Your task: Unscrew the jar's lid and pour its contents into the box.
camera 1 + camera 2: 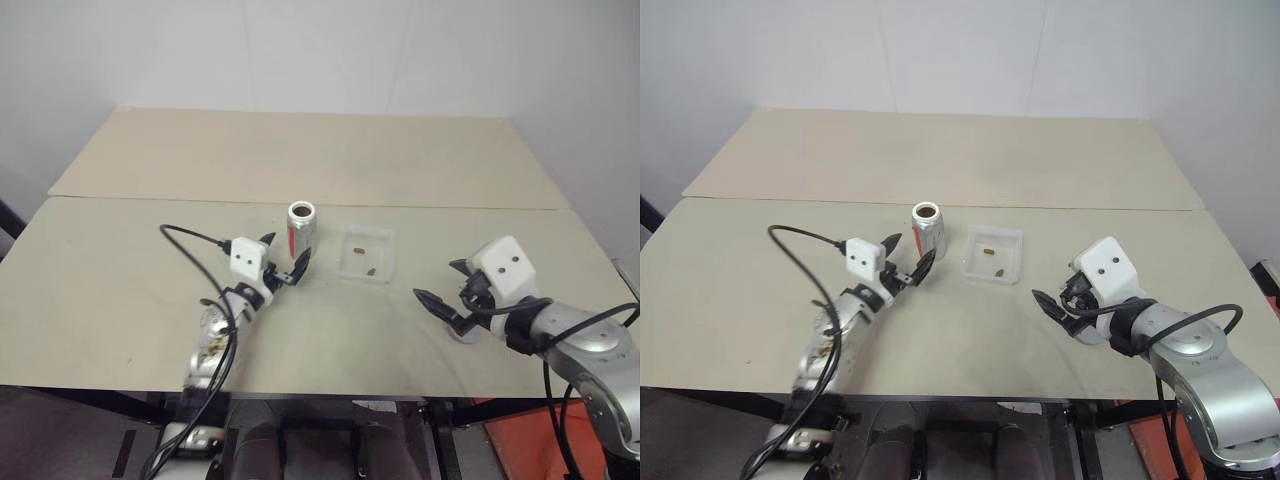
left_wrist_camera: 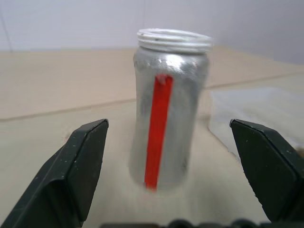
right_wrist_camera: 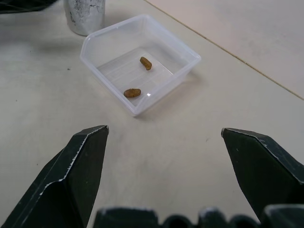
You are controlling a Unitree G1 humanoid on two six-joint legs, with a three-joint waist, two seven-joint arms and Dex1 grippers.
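I see the jar (image 1: pixel 301 230) standing upright on the desk (image 1: pixel 120 280), near the middle, with its mouth uncovered. From the left wrist view its white threaded rim is bare and the red stripe faces the camera. I cannot tell from these views whether anything is left inside it.

Just to the right of the jar, apart from it, sits the box (image 1: pixel 385 256), a clear shallow tray flat on the desk. Two brown pellets (image 3: pixel 132 92) lie on its floor, one nearer the middle and one toward a wall, not touching each other.

My left gripper (image 1: pixel 283 262) sits just in front of the jar with its jaws spread wide. In the left wrist view the jar stands between the two black fingers (image 2: pixel 78 166) with clear gaps on both sides, so nothing is gripped.

My right gripper (image 1: pixel 447 287) hovers over the desk to the right of the box, well apart from it, jaws wide apart and empty, pointing toward the box.
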